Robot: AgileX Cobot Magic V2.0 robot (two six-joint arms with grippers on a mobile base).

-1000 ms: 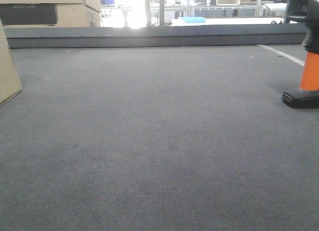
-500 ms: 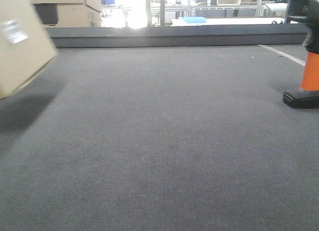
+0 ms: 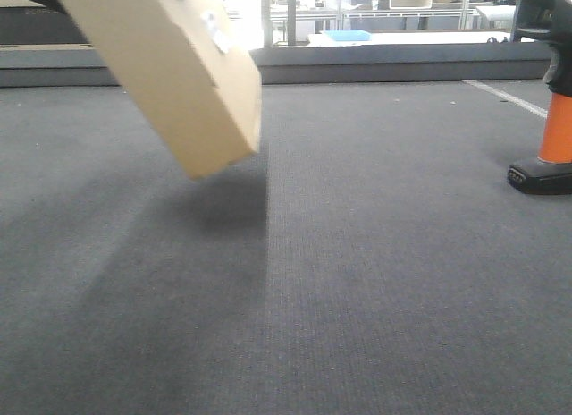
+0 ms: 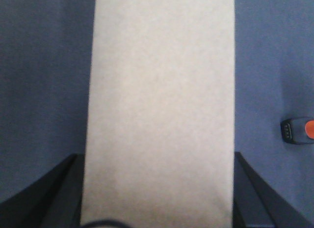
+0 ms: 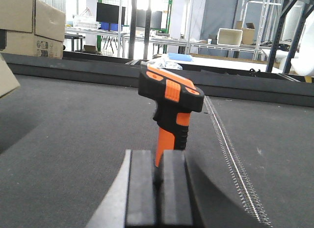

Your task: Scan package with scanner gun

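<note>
Left gripper point(image 4: 157, 161) grips package point(image 3: 170, 80); label point(image 3: 214, 32) unreadable.

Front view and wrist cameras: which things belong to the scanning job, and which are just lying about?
Job: package, tilted and off the mat, held in the left gripper; scanner gun, standing upright at the right.
Lying about: cardboard cartons, flat blue item, white bin, all beyond the mat's far edge.
</note>
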